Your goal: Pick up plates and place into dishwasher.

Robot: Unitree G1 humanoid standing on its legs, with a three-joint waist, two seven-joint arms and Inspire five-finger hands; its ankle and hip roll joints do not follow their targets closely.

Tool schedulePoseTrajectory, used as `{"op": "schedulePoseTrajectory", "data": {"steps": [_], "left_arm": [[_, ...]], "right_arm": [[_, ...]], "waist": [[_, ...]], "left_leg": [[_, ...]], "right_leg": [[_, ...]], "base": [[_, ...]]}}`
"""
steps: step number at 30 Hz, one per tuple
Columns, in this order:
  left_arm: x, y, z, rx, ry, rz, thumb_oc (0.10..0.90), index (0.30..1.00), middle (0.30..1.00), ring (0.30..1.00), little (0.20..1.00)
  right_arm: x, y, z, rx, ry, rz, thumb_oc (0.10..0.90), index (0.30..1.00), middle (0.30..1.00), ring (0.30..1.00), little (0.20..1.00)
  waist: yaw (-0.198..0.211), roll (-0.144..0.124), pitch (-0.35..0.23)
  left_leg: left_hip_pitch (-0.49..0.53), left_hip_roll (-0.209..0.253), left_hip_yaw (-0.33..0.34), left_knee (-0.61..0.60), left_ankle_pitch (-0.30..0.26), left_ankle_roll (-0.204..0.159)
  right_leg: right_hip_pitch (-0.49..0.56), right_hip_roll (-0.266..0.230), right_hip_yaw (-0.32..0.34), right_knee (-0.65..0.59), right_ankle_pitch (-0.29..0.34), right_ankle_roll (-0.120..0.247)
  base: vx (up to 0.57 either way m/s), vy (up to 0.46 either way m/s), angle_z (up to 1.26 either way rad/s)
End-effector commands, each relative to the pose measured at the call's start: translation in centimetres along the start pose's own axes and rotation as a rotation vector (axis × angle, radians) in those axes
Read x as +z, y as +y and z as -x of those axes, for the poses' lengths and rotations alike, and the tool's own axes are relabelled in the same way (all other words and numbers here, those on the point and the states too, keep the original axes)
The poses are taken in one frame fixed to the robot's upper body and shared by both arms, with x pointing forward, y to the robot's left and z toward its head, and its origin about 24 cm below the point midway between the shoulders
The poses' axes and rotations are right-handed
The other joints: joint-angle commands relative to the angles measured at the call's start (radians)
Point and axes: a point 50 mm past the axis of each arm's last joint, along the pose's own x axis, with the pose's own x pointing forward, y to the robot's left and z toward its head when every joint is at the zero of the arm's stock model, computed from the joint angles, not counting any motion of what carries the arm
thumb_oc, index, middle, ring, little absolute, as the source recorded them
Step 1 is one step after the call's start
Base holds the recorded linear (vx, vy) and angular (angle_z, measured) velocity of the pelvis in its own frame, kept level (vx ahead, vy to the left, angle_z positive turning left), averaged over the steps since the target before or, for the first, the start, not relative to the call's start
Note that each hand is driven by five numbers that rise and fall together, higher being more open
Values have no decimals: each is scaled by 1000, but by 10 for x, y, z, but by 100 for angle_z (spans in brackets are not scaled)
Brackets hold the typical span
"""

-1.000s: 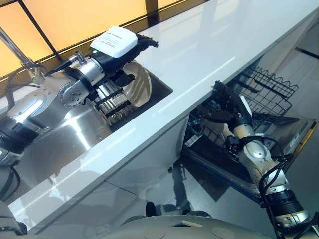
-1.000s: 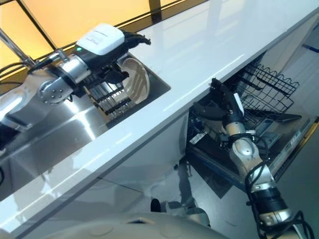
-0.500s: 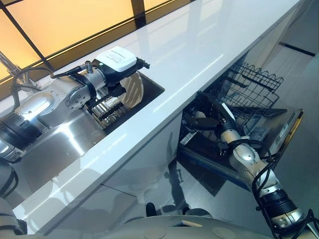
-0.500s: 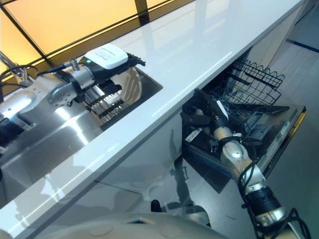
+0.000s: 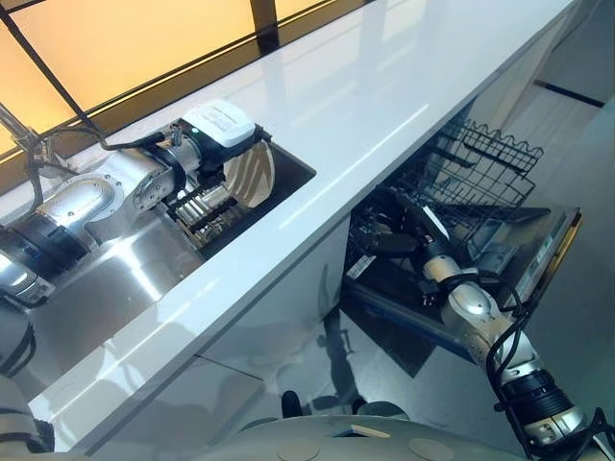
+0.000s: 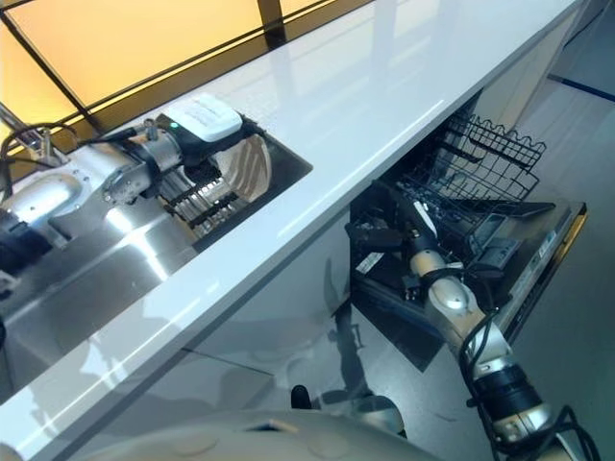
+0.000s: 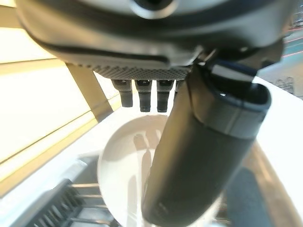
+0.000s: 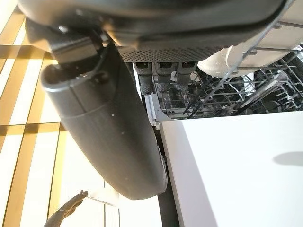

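A cream plate (image 5: pixel 252 175) stands on edge in the dark dish rack (image 5: pixel 197 206) inside the steel sink (image 5: pixel 115 279). My left hand (image 6: pixel 242 130) hovers at the plate's upper rim. In the left wrist view its fingers (image 7: pixel 144 94) are straight and its thumb (image 7: pixel 199 156) reaches across the plate's face (image 7: pixel 123 165), so the hand is open and not clamped on it. My right hand (image 5: pixel 415 230) is open too, with its fingers (image 8: pixel 161 75) pointing into the dishwasher's lower wire rack (image 5: pixel 480 163). A cream dish (image 8: pixel 246 52) sits in that rack beside the right hand.
A glossy white countertop (image 5: pixel 384 86) runs between the sink and the dishwasher below it. The dishwasher door (image 5: pixel 543 254) is folded down to the right. A faucet (image 5: pixel 14 125) rises at the sink's far left.
The camera has shifted. My left hand has come down closer over the plate's rim. My right hand has reached a little further into the dishwasher rack.
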Motion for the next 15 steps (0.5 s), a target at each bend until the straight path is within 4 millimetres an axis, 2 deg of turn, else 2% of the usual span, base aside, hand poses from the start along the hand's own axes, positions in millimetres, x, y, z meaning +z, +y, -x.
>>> {"op": "schedulePoseTrajectory", "data": {"steps": [1, 6, 15], "left_arm": [[-44, 65, 1, 234, 205, -101, 800, 900, 900, 900, 900], [-51, 59, -1, 207, 250, -116, 800, 900, 900, 900, 900], [-57, 61, -2, 252, 285, -108, 800, 900, 900, 900, 900]], "right_arm": [[52, -6, -1, 34, -240, 31, 800, 900, 900, 900, 900], [52, -8, 0, 36, -234, 30, 800, 900, 900, 900, 900], [49, -8, 3, 38, -221, 32, 800, 900, 900, 900, 900]], "waist": [[4, -2, -50], [-12, -2, -45], [-28, 1, -42]], "left_leg": [[45, -51, 5, 2, -99, 23], [45, -52, 16, 2, -103, 27], [47, -54, 34, 2, -107, 31]], "right_leg": [[-94, 16, 13, 39, 110, 69], [-106, 13, 24, 51, 112, 73], [-115, 10, 41, 58, 114, 77]], "base": [[32, 41, -5], [25, 38, -9], [41, 31, -8]]}}
